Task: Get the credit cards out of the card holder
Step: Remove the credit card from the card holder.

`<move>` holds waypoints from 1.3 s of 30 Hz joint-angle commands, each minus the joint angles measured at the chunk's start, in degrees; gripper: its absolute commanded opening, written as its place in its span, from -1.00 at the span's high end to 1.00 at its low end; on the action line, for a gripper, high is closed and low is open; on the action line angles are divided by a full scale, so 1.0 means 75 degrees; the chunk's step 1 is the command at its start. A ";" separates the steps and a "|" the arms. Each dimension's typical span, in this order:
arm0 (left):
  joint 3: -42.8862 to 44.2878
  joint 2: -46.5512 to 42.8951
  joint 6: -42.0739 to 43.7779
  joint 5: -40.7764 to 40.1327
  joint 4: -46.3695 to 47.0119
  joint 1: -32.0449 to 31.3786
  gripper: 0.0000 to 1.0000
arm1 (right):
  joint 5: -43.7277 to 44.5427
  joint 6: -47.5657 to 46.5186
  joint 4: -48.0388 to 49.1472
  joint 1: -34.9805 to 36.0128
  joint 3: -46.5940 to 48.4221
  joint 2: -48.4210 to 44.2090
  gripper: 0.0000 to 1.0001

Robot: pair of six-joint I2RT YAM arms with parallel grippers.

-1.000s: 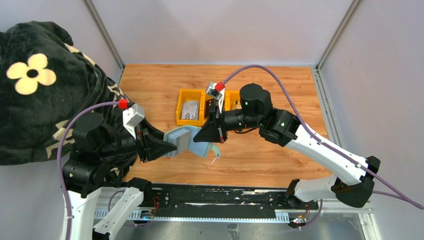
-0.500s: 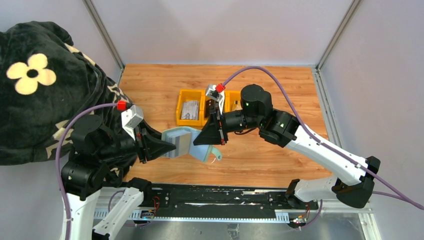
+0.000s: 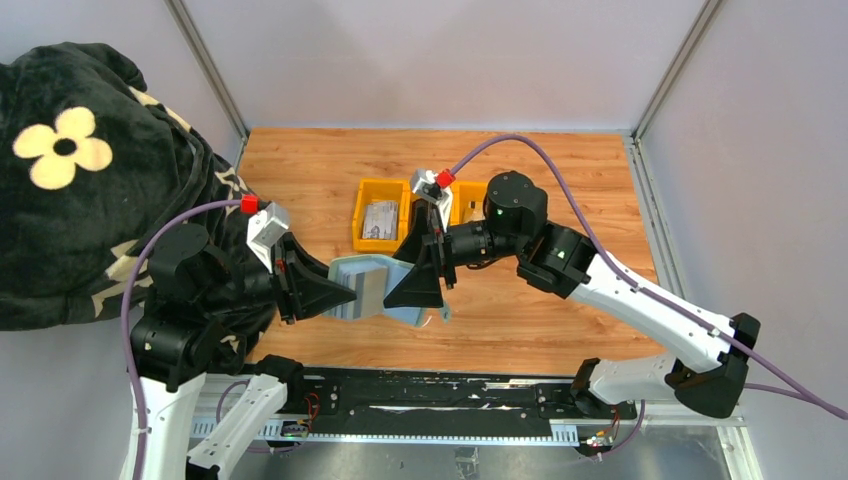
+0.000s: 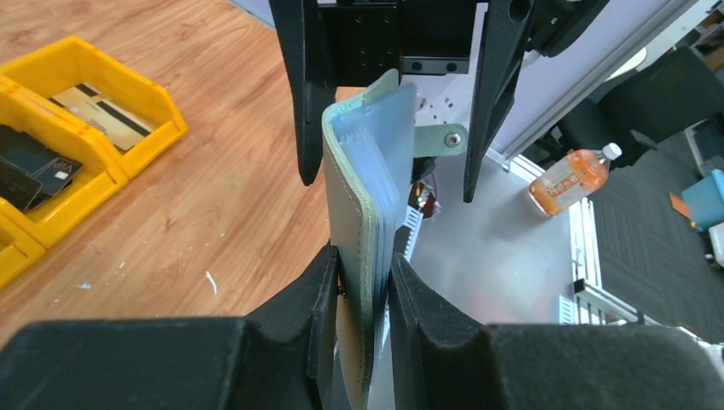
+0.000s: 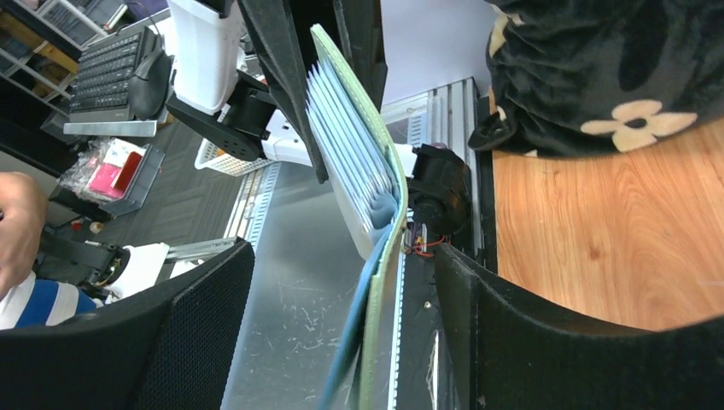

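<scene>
While your left claw point(image 4: 365, 256) is clamped on the near end of the card holder point(image 3: 365, 283), holding it on edge above the desk point(image 3: 300, 170) close to the near edge and left of centre, your right claw point(image 4: 386, 190) stands wide open. Its fingers straddle the holder's far end, and the wrist view shows a gap on each side. Note the clear pockets fanning from the holder. Several credit cards point(image 3: 380, 220) lie in the yellow tray point(image 3: 358, 215) toward the desk's middle.

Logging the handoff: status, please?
Left fingers shut on card holder. Right fingers open, straddling its far end, no contact. Some cards already in yellow tray. Nothing blocking.
</scene>
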 commanded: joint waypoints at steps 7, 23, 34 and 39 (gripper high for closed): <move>0.0104 -0.0121 -0.0784 0.0654 0.0715 -0.0023 1.00 | -0.0927 0.0273 0.1257 0.0064 0.0364 0.0819 -0.13; 0.0097 -0.0113 -0.1336 0.1346 0.0973 -0.0023 0.50 | -0.0811 0.0230 0.1536 -0.0102 -0.0454 0.0059 1.00; 0.0184 -0.0145 -0.1306 0.1281 0.0925 -0.0023 0.25 | -0.0871 0.0318 0.1609 -0.0206 -0.0669 -0.0163 1.00; 0.0054 -0.0162 -0.1131 0.0751 0.0842 -0.0023 0.39 | -0.1081 0.0506 0.1920 -0.0195 -0.0708 -0.0152 1.00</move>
